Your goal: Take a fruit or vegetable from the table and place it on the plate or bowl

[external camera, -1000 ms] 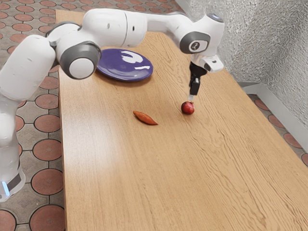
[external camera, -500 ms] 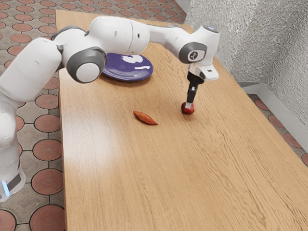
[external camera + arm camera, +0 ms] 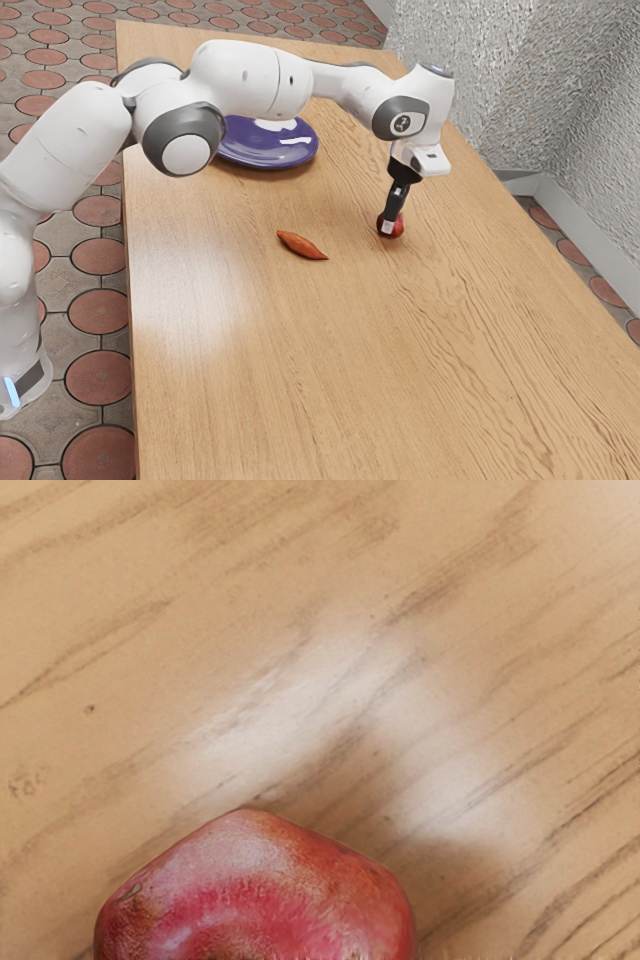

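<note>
Exterior view, from its left to its right: a purple plate [image 3: 290,158] sits partly behind my arm at the far end of the wooden surface [image 3: 300,380], and an oblong orange vegetable [image 3: 301,245] lies well apart from it. Right of that, the red fruit [image 3: 398,229] rests on the surface with my pincer [image 3: 387,222] lowered onto it. I cannot tell whether the pincer is spread or pinching; the wrist view has the fruit [image 3: 255,890] just under the hand.

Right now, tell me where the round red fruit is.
In the exterior view the round red fruit lies on the wooden table right under the black gripper, to the exterior view's right of the elongated orange vegetable.
</note>
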### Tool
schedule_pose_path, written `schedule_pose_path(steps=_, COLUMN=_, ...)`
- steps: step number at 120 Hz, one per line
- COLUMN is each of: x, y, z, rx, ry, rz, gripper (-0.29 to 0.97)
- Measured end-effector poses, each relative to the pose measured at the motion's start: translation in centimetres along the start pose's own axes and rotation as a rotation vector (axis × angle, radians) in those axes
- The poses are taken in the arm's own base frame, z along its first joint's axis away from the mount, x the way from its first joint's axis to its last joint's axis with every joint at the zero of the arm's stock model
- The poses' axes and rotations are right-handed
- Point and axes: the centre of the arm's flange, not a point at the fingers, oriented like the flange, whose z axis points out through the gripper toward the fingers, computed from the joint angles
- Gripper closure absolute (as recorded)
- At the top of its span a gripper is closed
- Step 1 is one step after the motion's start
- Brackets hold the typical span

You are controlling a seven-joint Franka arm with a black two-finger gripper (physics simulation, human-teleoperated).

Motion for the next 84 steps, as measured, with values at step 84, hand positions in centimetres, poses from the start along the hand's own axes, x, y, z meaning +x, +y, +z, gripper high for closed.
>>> schedule_pose_path(steps=84, x=0.0, y=-1.0, z=3.0, rx=-0.025, ry=-0.008, rz=0.040, gripper=0.30)
